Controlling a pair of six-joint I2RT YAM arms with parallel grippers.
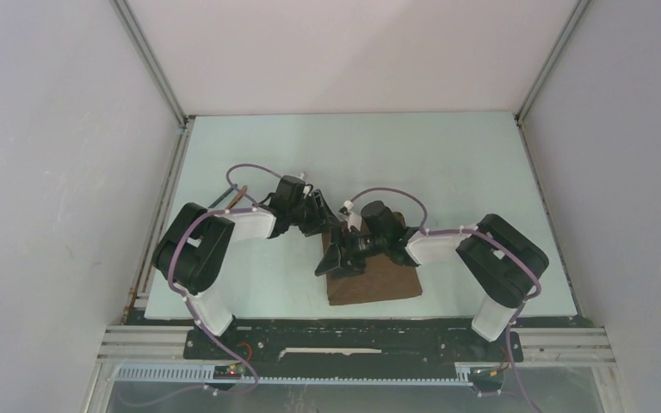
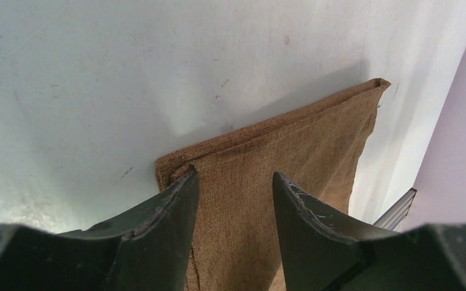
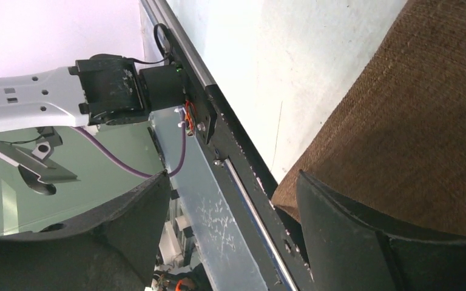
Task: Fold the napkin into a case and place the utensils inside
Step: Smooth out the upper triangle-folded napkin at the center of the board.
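Note:
The brown napkin [image 1: 379,280] lies folded into a flat rectangle near the table's front edge, between the two arms. My left gripper [image 1: 314,219] hovers at its far left corner. In the left wrist view its fingers [image 2: 170,206] stand apart over the layered cloth [image 2: 291,145] with nothing between them. My right gripper [image 1: 338,258] is over the napkin's left edge, open wide. One of its fingers [image 3: 340,224] rests above the cloth [image 3: 412,121]. A thin reddish-brown sliver [image 1: 234,198] peeks out by the left arm, perhaps one of the utensils; the fork is hidden.
A black rail [image 1: 353,331] runs along the table's front edge, just below the napkin. The left arm's base [image 3: 115,91] shows in the right wrist view. White walls close in the table on three sides.

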